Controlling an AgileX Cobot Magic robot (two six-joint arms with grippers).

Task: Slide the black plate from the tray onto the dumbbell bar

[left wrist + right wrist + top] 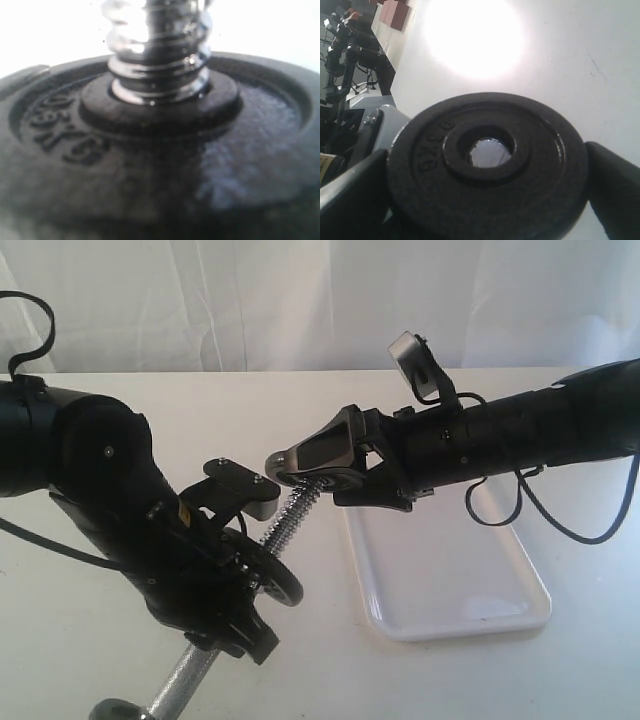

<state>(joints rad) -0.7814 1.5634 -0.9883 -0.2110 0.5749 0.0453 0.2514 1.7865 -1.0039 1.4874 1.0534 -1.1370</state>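
The right gripper's (pixel 305 468) jaws stand wide, clamped on the rim of the plate (pixel 535 190), which hangs in the air past the tray's (pixel 450 585) far left corner. The plate's hole meets the raised threaded tip of the bar (pixel 290 515), with chrome showing through it; whether the tip has entered I cannot tell. The left gripper (pixel 235 605) grips the tilted bar just behind a disc (pixel 150 175) already on it, and the tray lies toward the table's (pixel 80 650) right edge.

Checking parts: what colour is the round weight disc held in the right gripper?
The round weight disc is matte black; the right wrist view shows it best.
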